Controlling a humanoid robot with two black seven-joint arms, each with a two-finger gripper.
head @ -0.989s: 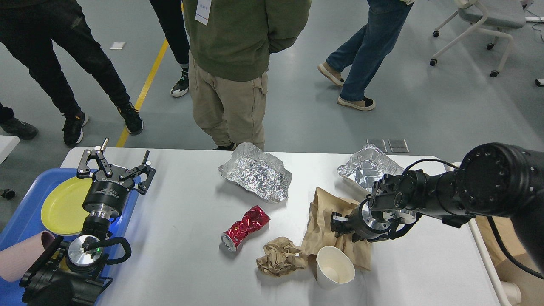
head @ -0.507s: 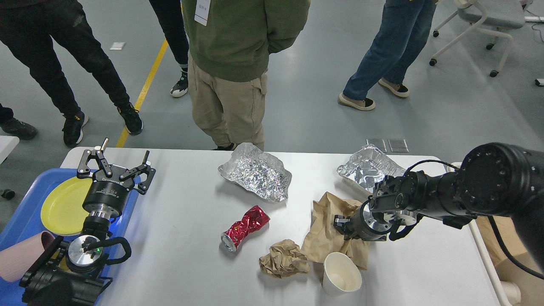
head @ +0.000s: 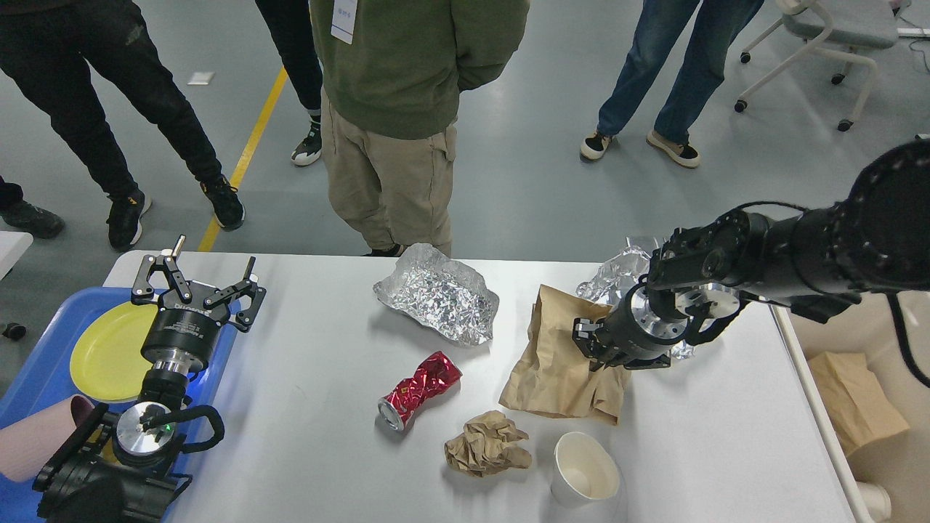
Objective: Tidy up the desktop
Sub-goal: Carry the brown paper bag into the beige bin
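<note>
The white desktop [head: 320, 349] holds a crumpled foil sheet [head: 439, 294], a crushed red can [head: 419, 388], a brown paper ball [head: 487, 450] and a white paper cup [head: 585, 476]. My right gripper [head: 590, 347] is shut on the upper right part of a brown paper bag [head: 556, 363] and holds it raised, with the bag's lower edge near the desktop. A second foil piece [head: 614, 272] is partly hidden behind my right arm. My left gripper [head: 200, 282] is open and empty above the right edge of the blue tray [head: 43, 363].
The blue tray holds a yellow plate [head: 109, 349] and a pink cup [head: 33, 436]. A beige bin [head: 864, 334] with a brown bag in it stands off the right edge. Several people stand along the far side, one [head: 392, 109] right at the edge.
My right arm has risen and moved away from me, lifting the brown paper bag. The cup and paper ball shifted slightly nearer me. The left arm has not moved.
</note>
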